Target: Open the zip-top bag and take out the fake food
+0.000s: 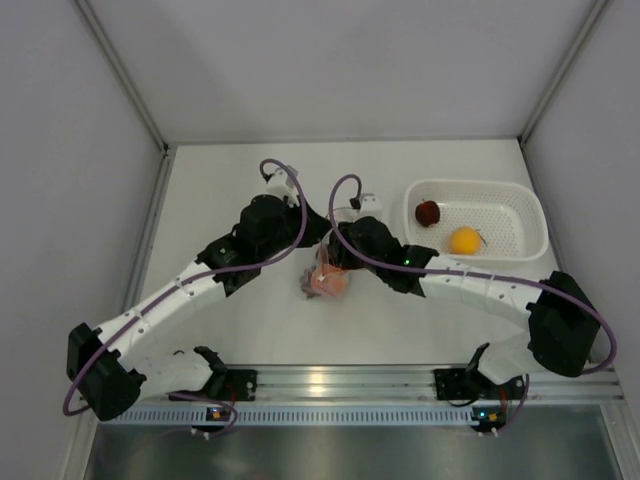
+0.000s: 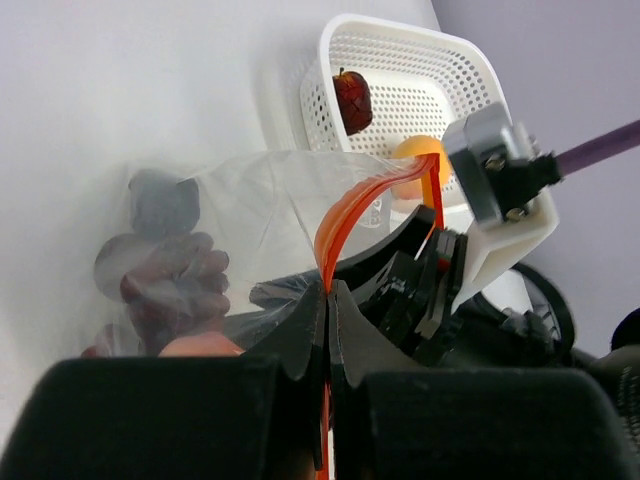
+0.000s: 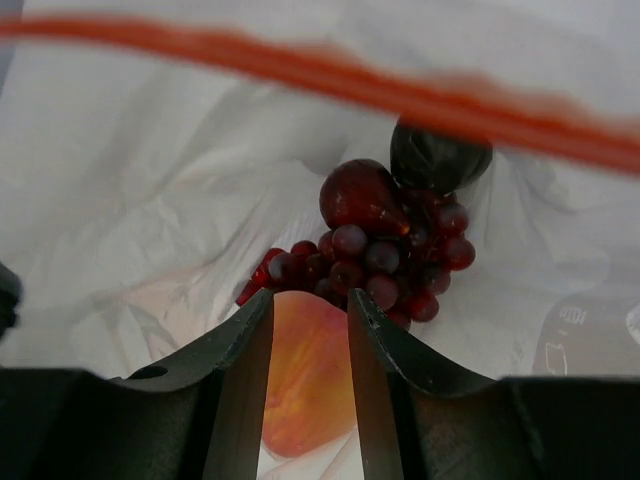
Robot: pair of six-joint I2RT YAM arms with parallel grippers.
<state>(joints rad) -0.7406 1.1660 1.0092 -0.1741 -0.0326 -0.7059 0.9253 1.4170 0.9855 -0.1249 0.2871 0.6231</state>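
The clear zip-top bag (image 1: 325,280) lies between the two arms at mid-table. My left gripper (image 2: 328,290) is shut on its red-orange zip strip (image 2: 345,215) and holds the mouth up. My right gripper (image 3: 310,305) reaches inside the bag (image 3: 150,180), its fingers partly closed above the orange-red peach (image 3: 305,380). Just beyond the peach lie a dark purple-red grape bunch (image 3: 380,260) and a blackish piece (image 3: 438,155). The other side of the zip strip (image 3: 400,95) crosses above them. From above, the arms hide most of the bag.
A white perforated basket (image 1: 510,200) stands at the right back, holding a dark red fruit (image 1: 428,213) and an orange-yellow round fruit (image 1: 465,240). Grey walls enclose the table on three sides, and a metal rail runs along the near edge.
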